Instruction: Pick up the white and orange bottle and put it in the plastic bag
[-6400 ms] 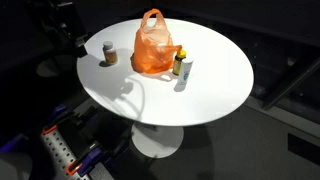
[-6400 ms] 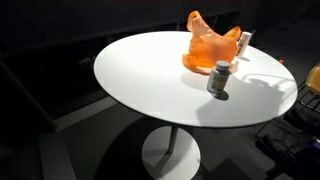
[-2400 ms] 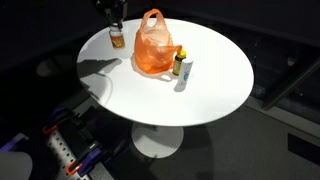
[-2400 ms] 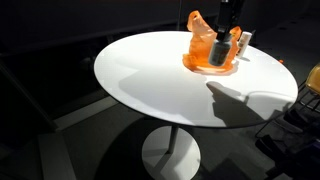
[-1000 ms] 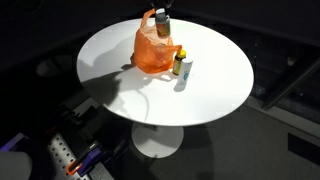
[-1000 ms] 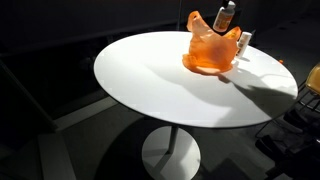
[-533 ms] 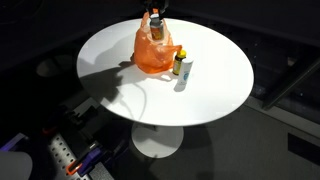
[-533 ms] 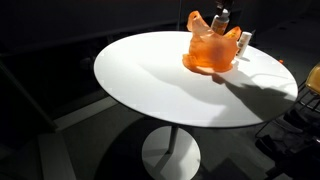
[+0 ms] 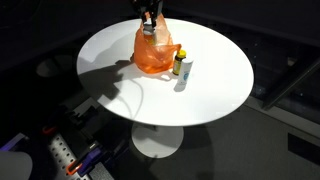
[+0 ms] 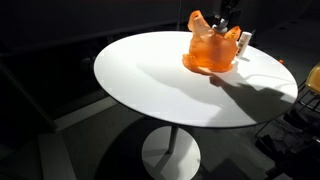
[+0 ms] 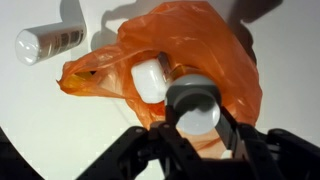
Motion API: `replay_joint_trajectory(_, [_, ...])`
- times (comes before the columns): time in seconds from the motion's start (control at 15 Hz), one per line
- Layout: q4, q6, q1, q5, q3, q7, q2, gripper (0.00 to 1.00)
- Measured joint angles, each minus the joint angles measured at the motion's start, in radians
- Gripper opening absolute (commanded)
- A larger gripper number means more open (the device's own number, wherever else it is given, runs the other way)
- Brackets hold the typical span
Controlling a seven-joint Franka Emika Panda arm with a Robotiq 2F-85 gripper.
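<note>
**White and orange bottle** point(image 11: 194, 100): seen cap-first in the wrist view, clamped between the fingers of the end effector point(image 11: 197, 124). It hangs partly inside the open mouth of the orange plastic bag point(image 11: 225, 62).

**White object** point(image 11: 149, 78): inside the bag, just beside the bottle.

**Bag:** rests on a round white worktop point(image 9: 215, 88) with a single pedestal point(image 9: 155, 142). The room is dark.

**Yellow-labelled bottle** point(image 9: 181, 65): upright, just beside the bag in an exterior view.

**View differences:** only the wrist view shows the bag's contents and the grip. In both exterior views the end effector sits above the bag, and its hold is too small to judge.
</note>
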Motion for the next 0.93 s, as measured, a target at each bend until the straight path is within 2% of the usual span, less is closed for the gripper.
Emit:
replay_joint_trajectory(0.8, [-0.027, 0.031, 0.0, 0.033, 0.002, -0.008, 0.08, 0.19])
replay_joint_trajectory(0.87, [-0.029, 0.039, 0.0, 0.033, 0.002, -0.008, 0.085, 0.24])
replay_joint_trajectory(0.93, [-0.032, 0.046, 0.0, 0.033, 0.001, -0.008, 0.089, 0.57])
